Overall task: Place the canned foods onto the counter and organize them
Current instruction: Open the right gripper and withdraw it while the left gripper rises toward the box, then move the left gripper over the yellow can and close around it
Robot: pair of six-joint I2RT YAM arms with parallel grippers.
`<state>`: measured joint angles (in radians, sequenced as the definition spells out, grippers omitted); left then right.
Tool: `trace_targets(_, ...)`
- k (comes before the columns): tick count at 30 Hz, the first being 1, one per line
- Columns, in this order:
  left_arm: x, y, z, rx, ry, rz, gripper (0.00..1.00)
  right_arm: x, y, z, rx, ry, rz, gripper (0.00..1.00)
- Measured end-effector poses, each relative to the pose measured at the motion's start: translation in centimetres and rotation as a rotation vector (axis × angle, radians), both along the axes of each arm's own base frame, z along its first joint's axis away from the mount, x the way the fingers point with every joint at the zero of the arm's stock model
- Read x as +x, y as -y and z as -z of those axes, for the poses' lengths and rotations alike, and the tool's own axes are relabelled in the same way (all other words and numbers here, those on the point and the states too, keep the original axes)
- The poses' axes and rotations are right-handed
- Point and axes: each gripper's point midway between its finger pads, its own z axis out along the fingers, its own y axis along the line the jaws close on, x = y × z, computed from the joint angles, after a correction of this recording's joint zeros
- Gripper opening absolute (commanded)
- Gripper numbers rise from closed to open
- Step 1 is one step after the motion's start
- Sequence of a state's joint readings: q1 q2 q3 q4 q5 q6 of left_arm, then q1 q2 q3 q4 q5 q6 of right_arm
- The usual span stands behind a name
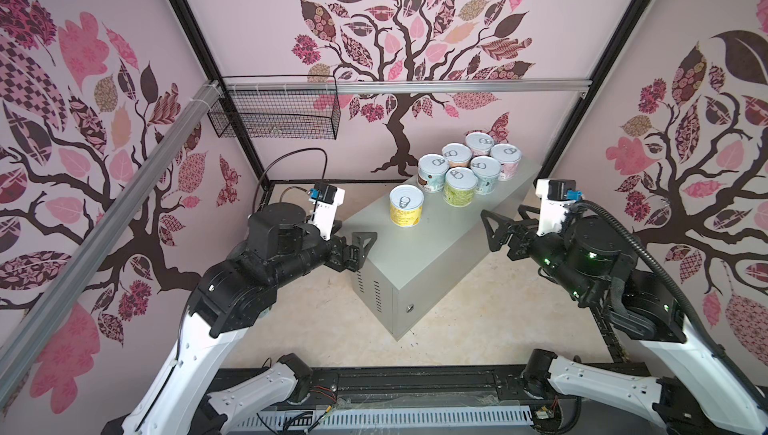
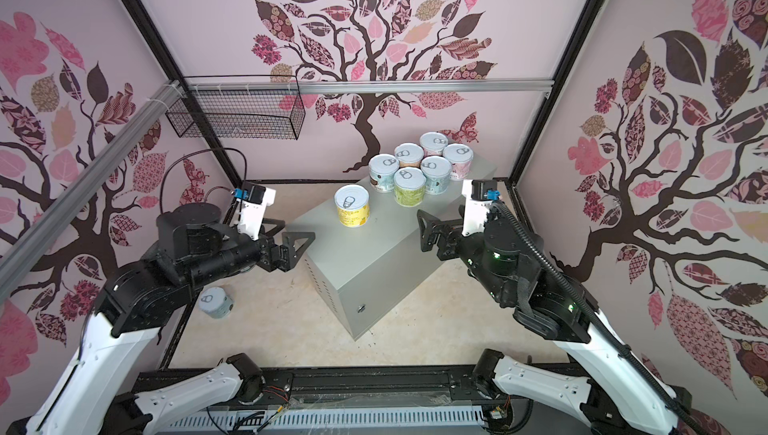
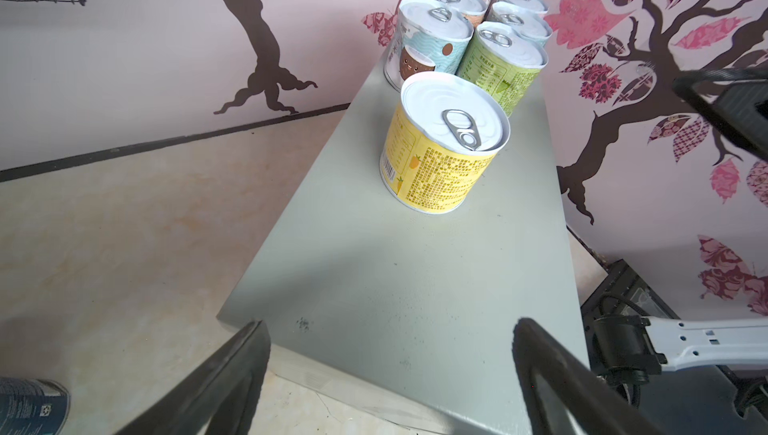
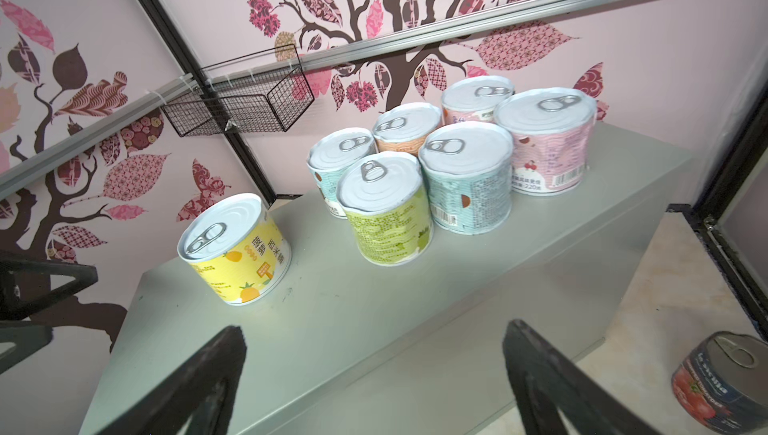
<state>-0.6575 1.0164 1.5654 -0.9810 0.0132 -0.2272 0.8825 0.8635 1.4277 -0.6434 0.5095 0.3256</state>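
Canned foods [image 1: 460, 185] stand on top of the counter [image 1: 436, 246], the long grey box in the middle of the floor. Six cans [image 1: 485, 171] are packed close together at its far end, in two rows of three. They are all upright with the pull tabs on top. The yellow can [image 1: 406, 205] stands alone a little nearer, on the left side of the top, apart from the group.

Two more cans are down on the floor. A blue can [image 2: 215, 302] is to the left of the counter, close by the left arm. A dark can with red tomatoes [image 4: 723, 383] is to the right of the counter.

The left claw [image 1: 352, 239] is by the near left edge of the counter. Its fingers are spread wide and it holds nothing. The right claw [image 1: 505, 221] is at the right edge of the counter. It is wide open too, and empty.
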Motion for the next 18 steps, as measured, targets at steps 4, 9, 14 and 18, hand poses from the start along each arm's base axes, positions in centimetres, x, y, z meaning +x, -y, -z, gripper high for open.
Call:
trace_targets(4,1.3,0.9,0.8,0.027,-0.015,-0.013,0.90,-0.3,1.8,0.6,0.022,0.000,0.055,1.00)
trace_targets(9,2.1,2.6,0.8,0.058,-0.004,-0.004,0.89,-0.1,2.7,3.0,0.027,-0.041,0.098,1.00)
trace_targets(14,2.4,5.0,0.1,0.079,0.035,0.024,0.88,0.0,2.6,5.0,0.027,-0.077,0.107,1.00)
trace_targets(18,3.4,5.3,0.4,0.096,0.038,-0.003,0.84,0.3,2.6,5.8,0.020,-0.090,0.117,1.00)
